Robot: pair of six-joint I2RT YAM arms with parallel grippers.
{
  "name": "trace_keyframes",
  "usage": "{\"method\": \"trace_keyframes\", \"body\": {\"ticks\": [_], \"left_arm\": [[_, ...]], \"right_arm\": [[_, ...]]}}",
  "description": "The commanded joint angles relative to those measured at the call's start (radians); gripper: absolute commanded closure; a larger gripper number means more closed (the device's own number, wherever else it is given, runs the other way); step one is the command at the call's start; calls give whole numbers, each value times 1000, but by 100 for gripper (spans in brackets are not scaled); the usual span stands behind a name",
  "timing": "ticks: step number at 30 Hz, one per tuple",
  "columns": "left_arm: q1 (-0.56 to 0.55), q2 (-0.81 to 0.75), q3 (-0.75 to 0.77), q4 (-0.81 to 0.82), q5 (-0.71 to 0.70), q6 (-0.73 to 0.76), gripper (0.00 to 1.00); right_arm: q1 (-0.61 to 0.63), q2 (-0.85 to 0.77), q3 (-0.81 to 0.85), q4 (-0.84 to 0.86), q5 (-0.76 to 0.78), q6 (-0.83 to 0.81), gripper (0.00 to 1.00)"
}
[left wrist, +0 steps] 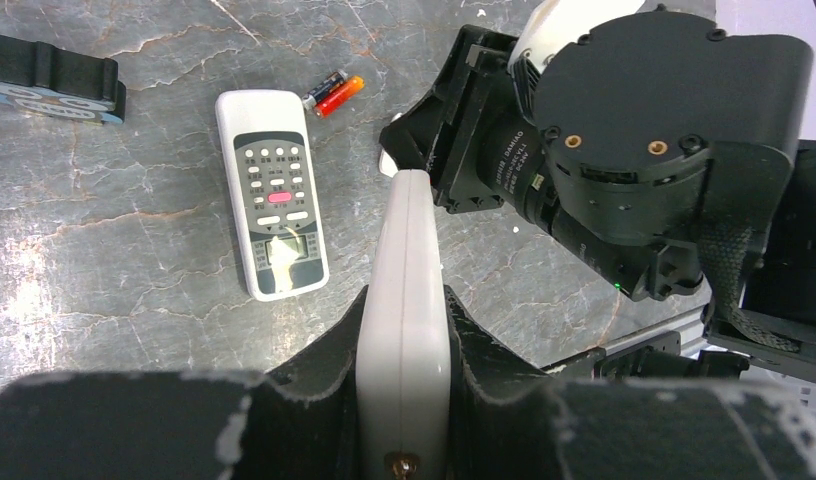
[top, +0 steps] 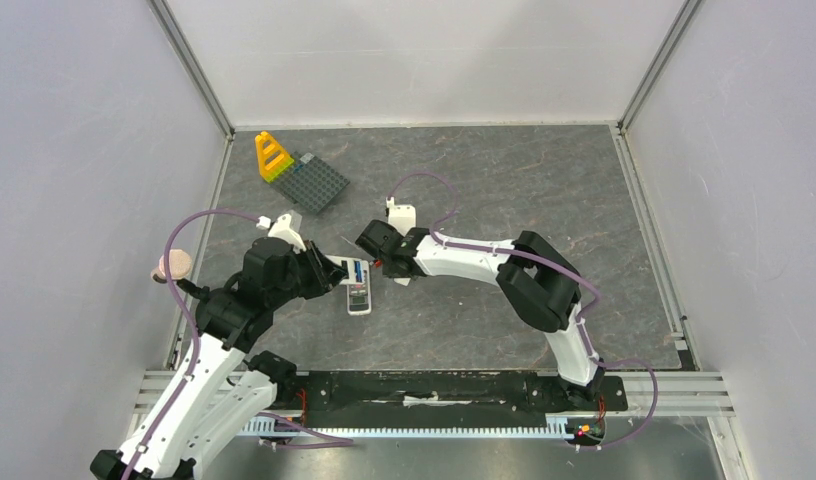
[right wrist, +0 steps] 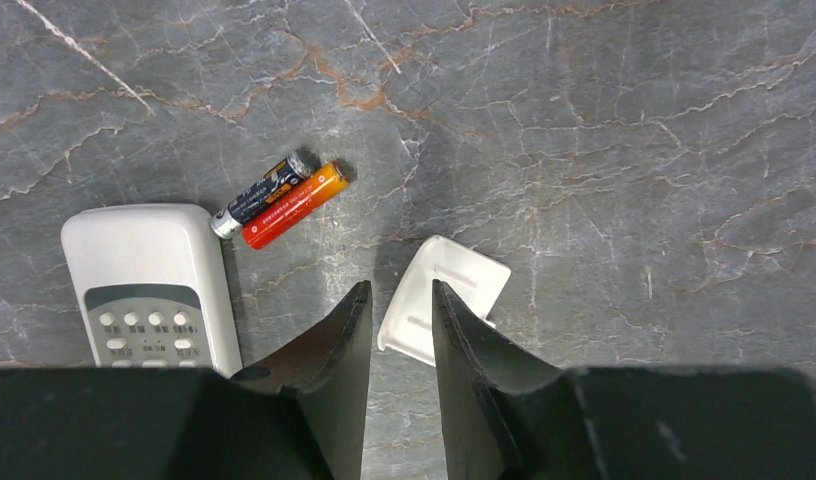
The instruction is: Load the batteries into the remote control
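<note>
My left gripper point(left wrist: 405, 292) is shut on a white remote point(left wrist: 404, 330), held edge-on above the table. A second white remote point(left wrist: 272, 195) lies face up on the table and also shows in the top view point(top: 358, 295). Two batteries point(right wrist: 284, 200), one red-orange and one dark, lie side by side just past the top end of the second remote. Blue batteries show in the open back of the held remote. My right gripper point(right wrist: 401, 290) is slightly open and empty, low over a white battery cover point(right wrist: 454, 290) lying on the table. In the top view both grippers point(top: 329, 268) point(top: 379, 258) are close together.
A grey baseplate point(top: 319, 182) with a yellow toy point(top: 273, 156) sits at the back left. A black block point(left wrist: 49, 75) lies left of the flat remote. White walls enclose the marble table point(top: 504, 180). The right arm's wrist point(left wrist: 624, 140) is close to the held remote.
</note>
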Motion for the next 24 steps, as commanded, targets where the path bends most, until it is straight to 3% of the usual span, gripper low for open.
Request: {"method": "trace_keyframes", "body": {"ticks": [1, 13, 19, 24], "left_arm": [[3, -21, 15, 30, -13, -8, 98], [2, -44, 9, 29, -8, -13, 98], [2, -45, 6, 29, -4, -4, 98], [1, -41, -2, 33, 17, 4, 98]], "right_arm": [[4, 29, 64, -16, 63, 16, 70], [5, 88, 86, -50, 67, 25, 73], [5, 74, 68, -51, 66, 9, 100], [5, 16, 30, -30, 74, -71, 100]]}}
